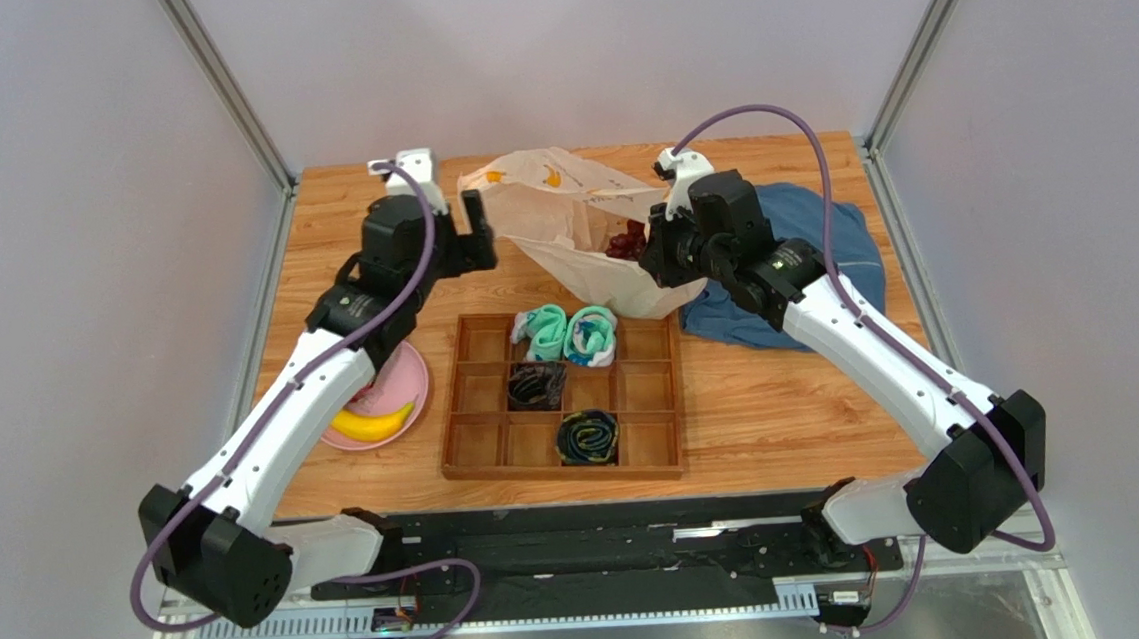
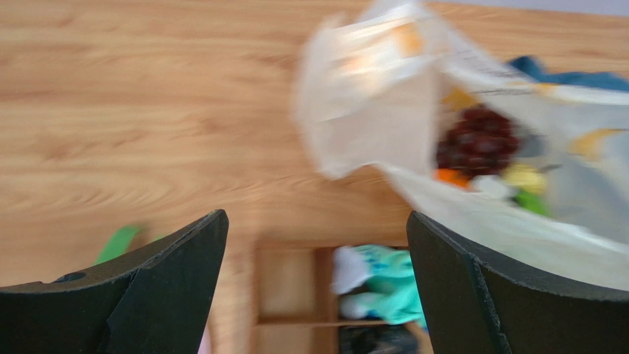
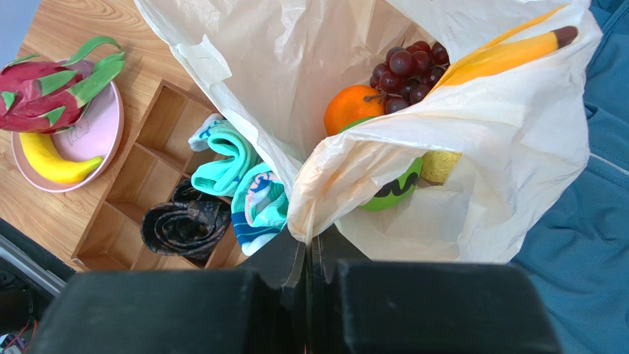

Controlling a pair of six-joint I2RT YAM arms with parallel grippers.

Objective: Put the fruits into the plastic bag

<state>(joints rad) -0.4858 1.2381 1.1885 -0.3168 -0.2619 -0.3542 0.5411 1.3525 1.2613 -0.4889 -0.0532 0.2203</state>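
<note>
- Fruits (image 3: pixel 384 88) are split between two places. The grapes (image 3: pixel 410 70), orange (image 3: pixel 351 107), green striped melon (image 3: pixel 391 193) and lemon (image 3: pixel 441 166) lie inside the plastic bag (image 3: pixel 295 74). The banana (image 3: pixel 52 162) and dragon fruit (image 3: pixel 44 88) rest on the pink plate (image 3: pixel 103 129).
- That plate sits at the left of the bench (image 1: pixel 778 410), just beside the wooden tray (image 1: pixel 454 403) that holds the rolled socks (image 1: pixel 569 332).
- At the far middle of the bench, behind the tray, the bag has its right side lying against the blue cloth (image 3: pixel 576 243) and its mouth gaping toward the arms.
- Pressed together on the bag's near rim, the right gripper (image 3: pixel 310 247) pinches a fold of the film and holds the mouth up.
- Its fingers spread wide with nothing between them, the left gripper (image 2: pixel 316 217) hovers just beside the bag's left edge. Its own view is blurred.
- The loading looks well along, with four fruits in and two to go.
- The next move probably falls to the left gripper: reach the plate and close on the banana or the dragon fruit. The two lie close together, so the grasp should take one without dragging the other.
- The right pinch needs to hold meanwhile so the mouth does not collapse, and the socks in the tray are not to be picked.
</note>
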